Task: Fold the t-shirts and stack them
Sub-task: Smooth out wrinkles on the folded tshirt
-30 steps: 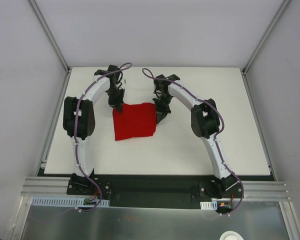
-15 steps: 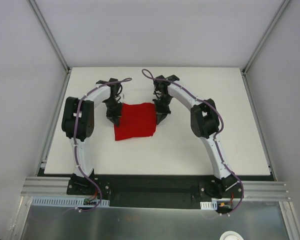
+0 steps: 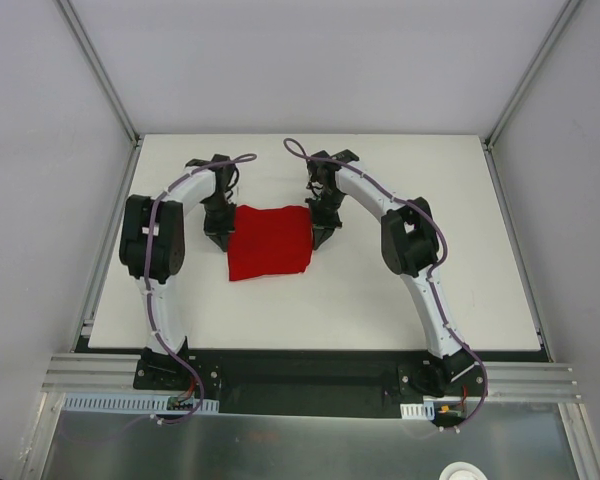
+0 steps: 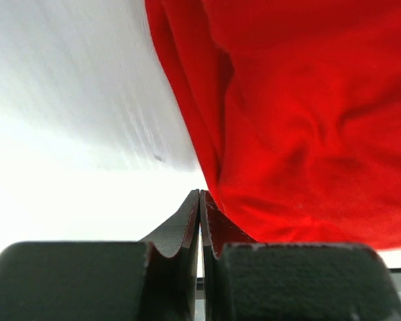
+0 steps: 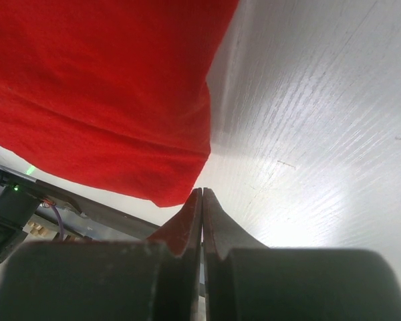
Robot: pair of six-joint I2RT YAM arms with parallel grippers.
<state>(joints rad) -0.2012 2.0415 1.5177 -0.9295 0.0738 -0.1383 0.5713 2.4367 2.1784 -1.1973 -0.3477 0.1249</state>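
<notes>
A bright red t-shirt (image 3: 270,242), folded into a rough square, lies flat on the white table (image 3: 400,290) near its middle.

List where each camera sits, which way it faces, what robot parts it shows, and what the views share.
Top external: above and behind the bases, looking down on the table; both arms whole, left gripper and right gripper flanking the t-shirt.
Left wrist: on the left arm, looking along its shut fingers at the t-shirt's edge.
Right wrist: on the right arm, looking along its shut fingers at the t-shirt's corner.
Shared: all show the t-shirt and table.
</notes>
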